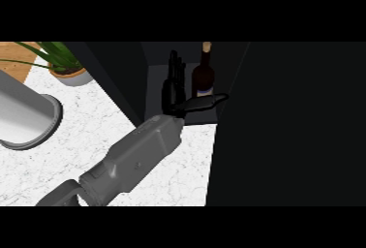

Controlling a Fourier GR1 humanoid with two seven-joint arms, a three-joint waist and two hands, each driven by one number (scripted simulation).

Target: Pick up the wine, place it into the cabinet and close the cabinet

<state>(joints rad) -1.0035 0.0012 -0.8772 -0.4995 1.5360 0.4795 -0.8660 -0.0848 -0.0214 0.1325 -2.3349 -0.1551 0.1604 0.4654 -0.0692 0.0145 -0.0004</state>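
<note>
Cabinet (154,58), dark and open on the counter (79,135), with the wine (204,77) upright inside. Risk, as judged: withdrawing could clip the bottle and tip it, since the thumb lies just below its base. Hand (175,92) reaches in beside the bottle, fingers straight, released, grasping nothing.

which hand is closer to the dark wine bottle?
Left hand: just left of the dark glass wine bottle inside the cabinet, fingers straight, thumb beneath its base. Right hand: out of view.
</note>
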